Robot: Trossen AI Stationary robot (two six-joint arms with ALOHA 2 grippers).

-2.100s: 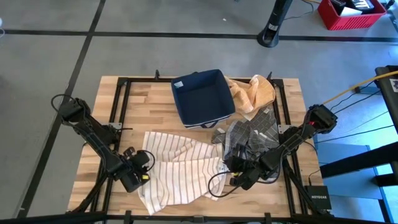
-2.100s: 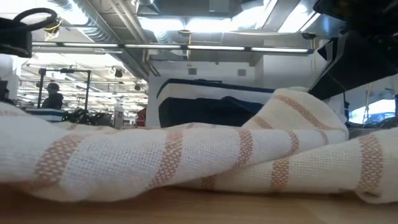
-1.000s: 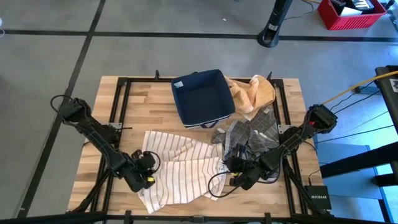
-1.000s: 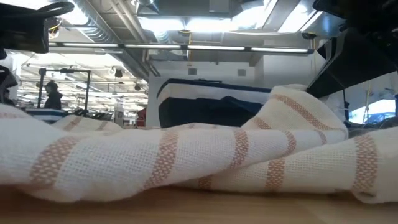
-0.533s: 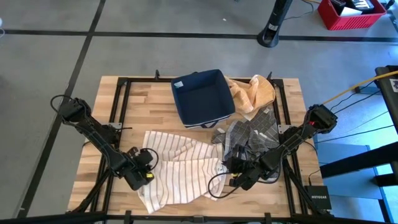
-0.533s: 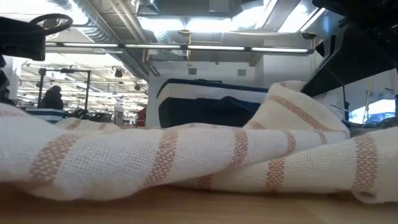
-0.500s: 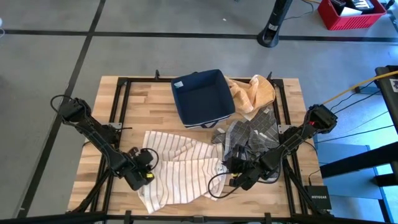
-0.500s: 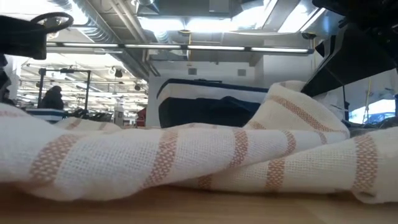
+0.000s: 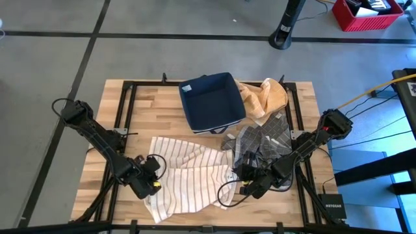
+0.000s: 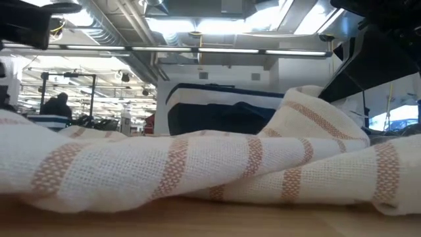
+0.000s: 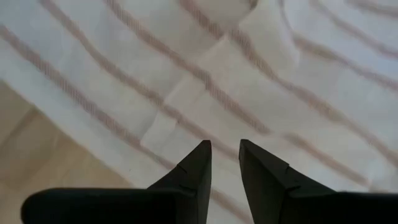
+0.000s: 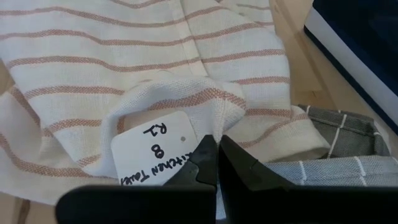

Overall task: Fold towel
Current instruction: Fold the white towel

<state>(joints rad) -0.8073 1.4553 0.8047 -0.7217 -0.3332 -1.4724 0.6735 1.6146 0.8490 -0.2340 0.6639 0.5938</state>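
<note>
The towel (image 9: 188,174), white with thin tan stripes, lies rumpled on the wooden table's near half. My left gripper (image 11: 225,151) points steeply down over the towel's left part (image 11: 186,81), near its edge. Its fingers stand a narrow gap apart with nothing between them. At the towel's right edge, my right gripper (image 12: 217,149) is shut on the towel beside a white paper tag (image 12: 158,155). In the low view the towel (image 10: 197,164) fills the foreground, humped up at the right. My right gripper pinches the towel's edge (image 12: 214,124) between its two fingers, right next to the paper tag. The fingers slant down at it from the table's right side. The held edge bulges up in a small hump (image 12: 180,93); the rest of the towel lies on the table.
A dark blue bin (image 9: 211,101) stands at the table's far middle, an orange cloth (image 9: 263,96) to its right. A grey checked cloth (image 9: 260,140) lies by the towel's right edge, under my right arm. Bare wood (image 9: 153,107) shows at the far left.
My left gripper has tipped and rolled a little over the towel's left part. The towel and my right gripper have kept still.
</note>
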